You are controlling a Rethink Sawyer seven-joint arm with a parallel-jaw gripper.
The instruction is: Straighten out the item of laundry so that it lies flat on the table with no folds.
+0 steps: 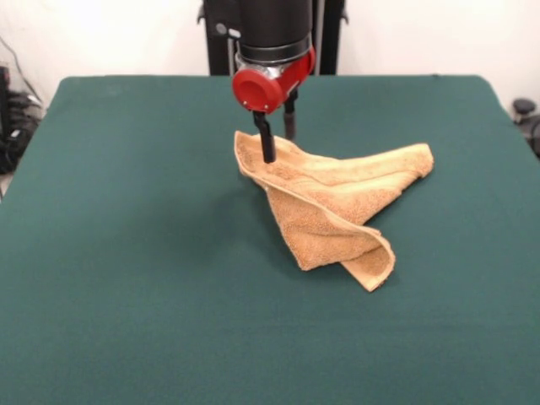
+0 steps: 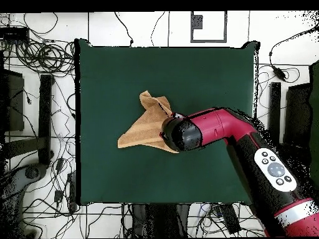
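Note:
The tan-orange towel (image 1: 333, 207) lies crumpled and folded over itself near the middle of the dark green table (image 1: 126, 253). One pointed end reaches right and another flap points toward the front. My gripper (image 1: 279, 148) stands upright over the towel's far left corner. It is open, with one black finger (image 1: 267, 143) in front of the towel's raised edge and the other behind it. In the overhead view the towel (image 2: 146, 127) shows as a folded triangle on the table (image 2: 205, 74), and the arm's red and black head (image 2: 182, 134) covers the towel's right end and hides the gripper.
The arm (image 2: 249, 140) reaches in over the table's lower right part in the overhead view. Cables and stands (image 2: 43, 112) lie on the floor around the table. The robot's black pedestal (image 1: 270, 34) stands at the table's far edge.

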